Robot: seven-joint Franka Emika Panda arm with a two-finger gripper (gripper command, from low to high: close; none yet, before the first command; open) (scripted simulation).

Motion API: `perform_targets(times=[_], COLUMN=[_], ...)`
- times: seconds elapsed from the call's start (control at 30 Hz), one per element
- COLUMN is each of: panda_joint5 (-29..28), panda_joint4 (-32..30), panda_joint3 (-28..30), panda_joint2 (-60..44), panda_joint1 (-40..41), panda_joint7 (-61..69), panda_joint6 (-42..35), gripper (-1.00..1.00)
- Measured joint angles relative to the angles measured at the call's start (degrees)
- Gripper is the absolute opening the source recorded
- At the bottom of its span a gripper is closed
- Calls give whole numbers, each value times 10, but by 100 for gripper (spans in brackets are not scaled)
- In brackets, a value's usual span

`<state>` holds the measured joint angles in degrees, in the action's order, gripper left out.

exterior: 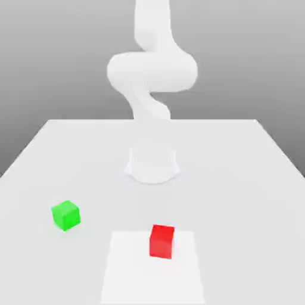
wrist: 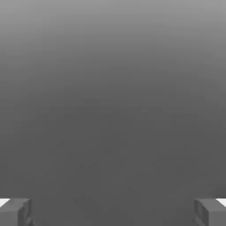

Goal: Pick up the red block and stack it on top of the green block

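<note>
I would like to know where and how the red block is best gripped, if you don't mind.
Probably best across two opposite upright side faces of the red block, coming straight down from above. It sits flat on the white patch, its sides look free, and the green block lies well apart. Turning the tool to match its slightly rotated faces should help.

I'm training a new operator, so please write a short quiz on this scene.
1. Multiple choice: what lies under the red block? a) the green block; b) the white patch; c) the robot's base.
2. True or false: the green block sits toward the exterior view's right from the red one.
3. Fill in: the tool stands ____, with nothing between its fingers.

Key: 1 b; 2 false; 3 open.
</note>
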<state>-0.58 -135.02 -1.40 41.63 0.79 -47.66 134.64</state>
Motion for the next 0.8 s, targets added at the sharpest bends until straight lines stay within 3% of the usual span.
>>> perform_targets(times=[0.4,0.57,0.8], panda_joint5=[-20,2,-38], panda_joint4=[-177,-259,-261], panda_joint3=[-49,-55,-31], panda_joint2=[-245,-365,-510], panda_joint1=[31,28,14], panda_joint7=[-95,-117,-157], panda_joint6=[161,241,360], gripper=[0,0,0])
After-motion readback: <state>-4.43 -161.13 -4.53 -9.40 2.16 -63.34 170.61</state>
